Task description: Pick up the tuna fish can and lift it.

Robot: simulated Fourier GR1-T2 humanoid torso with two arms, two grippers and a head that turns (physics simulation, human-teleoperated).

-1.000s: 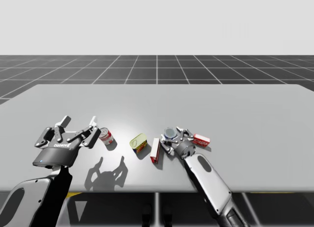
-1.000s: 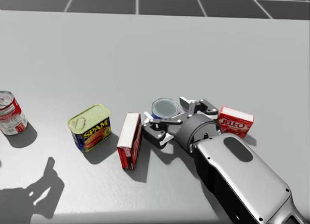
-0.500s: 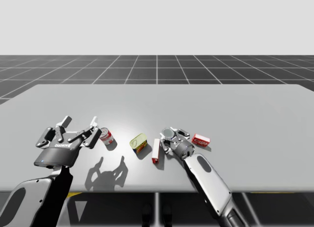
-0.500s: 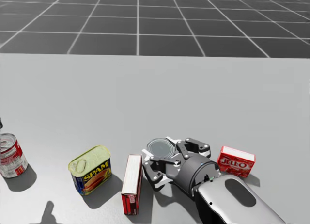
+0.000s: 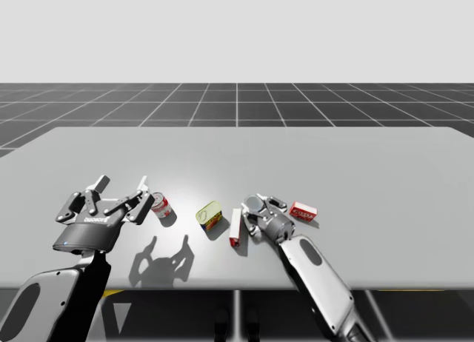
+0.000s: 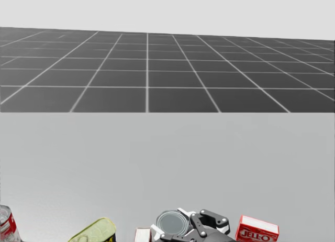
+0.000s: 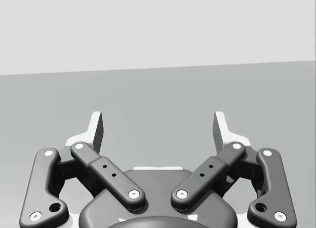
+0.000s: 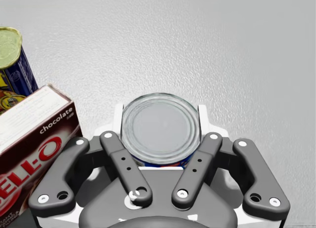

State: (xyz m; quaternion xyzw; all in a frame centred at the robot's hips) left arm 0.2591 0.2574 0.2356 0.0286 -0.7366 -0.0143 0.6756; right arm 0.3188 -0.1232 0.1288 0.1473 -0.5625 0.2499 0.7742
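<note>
right gripper (image 8: 161, 111), clamped around tuna fish can (image 8: 160, 132)

My head has turned up; right tool (image 8: 160, 111) tightened on tuna fish can (image 8: 160, 132).

Bright, uneven light in all views; backdrop (image 5: 237, 31) is plain pale grey. High view: table (image 5: 370, 179) has a brighter patch near its middle and goes greyer toward the edges. Light comes from above and the far side. The left gripper (image 5: 120, 186) throws a hard dark shadow toward the near edge; the red-and-white can (image 5: 161, 206) casts a short one. Right wrist view: dull sheen on the flat round can (image 8: 160, 128) lid.
</note>
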